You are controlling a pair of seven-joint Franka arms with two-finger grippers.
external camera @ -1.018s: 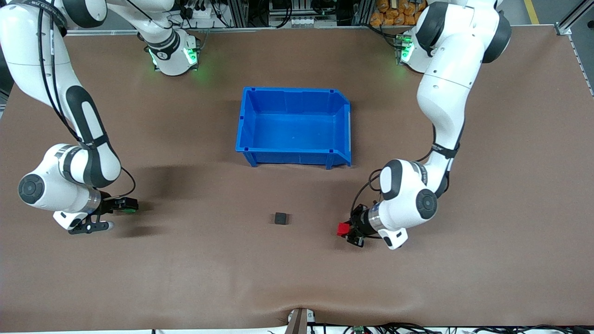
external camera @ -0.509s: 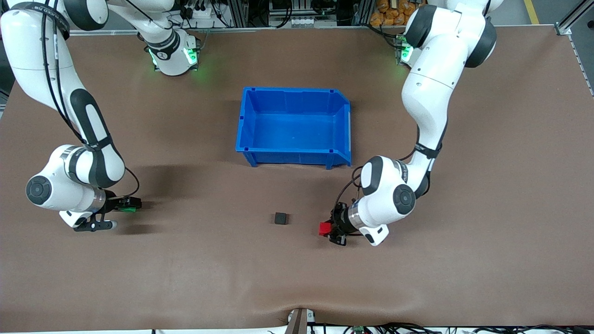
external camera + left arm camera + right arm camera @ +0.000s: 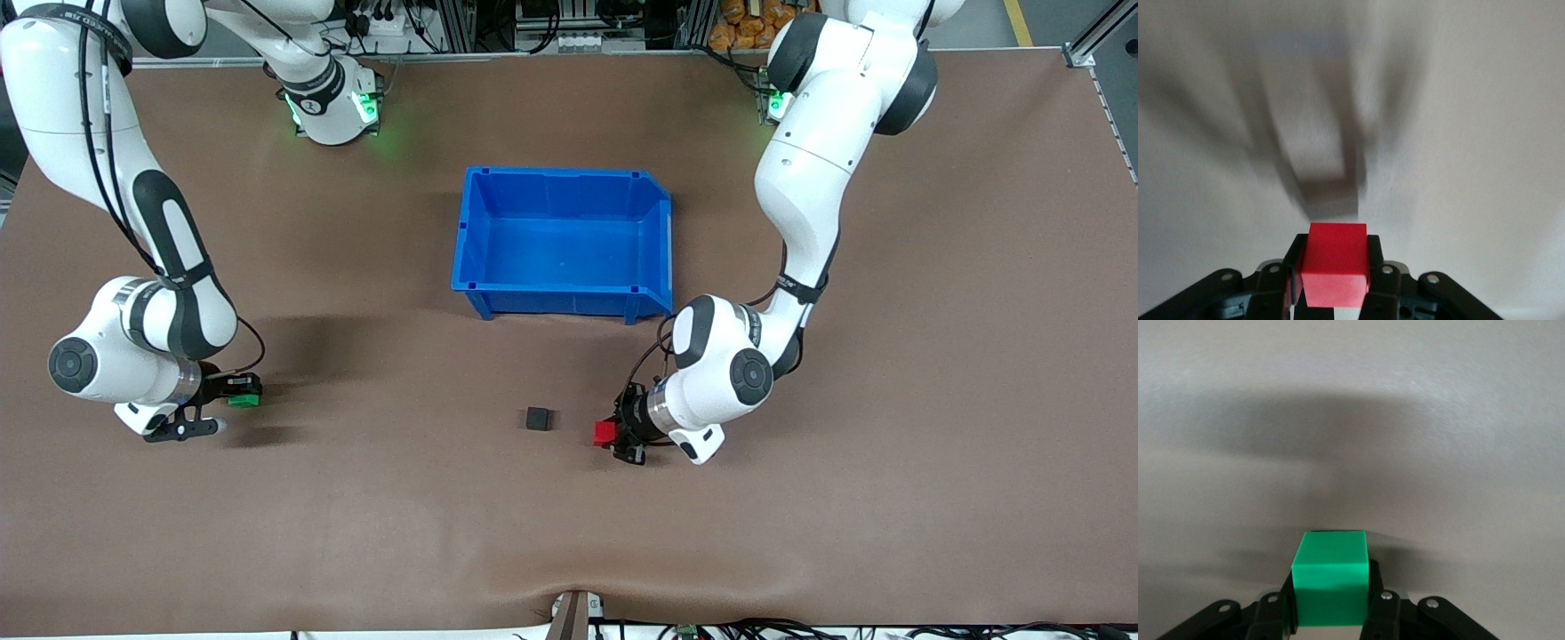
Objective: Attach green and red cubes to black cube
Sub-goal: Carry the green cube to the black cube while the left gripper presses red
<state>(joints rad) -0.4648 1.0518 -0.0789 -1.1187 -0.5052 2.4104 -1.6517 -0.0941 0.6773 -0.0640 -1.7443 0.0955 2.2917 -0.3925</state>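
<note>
Since the earlier frame, left gripper carries the red cube closer beside the black cube; right gripper clamps the green cube. Both cubes sit between fingers, likely light and rigid, best held by flat sides.

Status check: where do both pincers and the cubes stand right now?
Left pincer shut on red cube, beside black cube, not touching. Right pincer shut on green cube, at its end of table. Black cube between.
</note>
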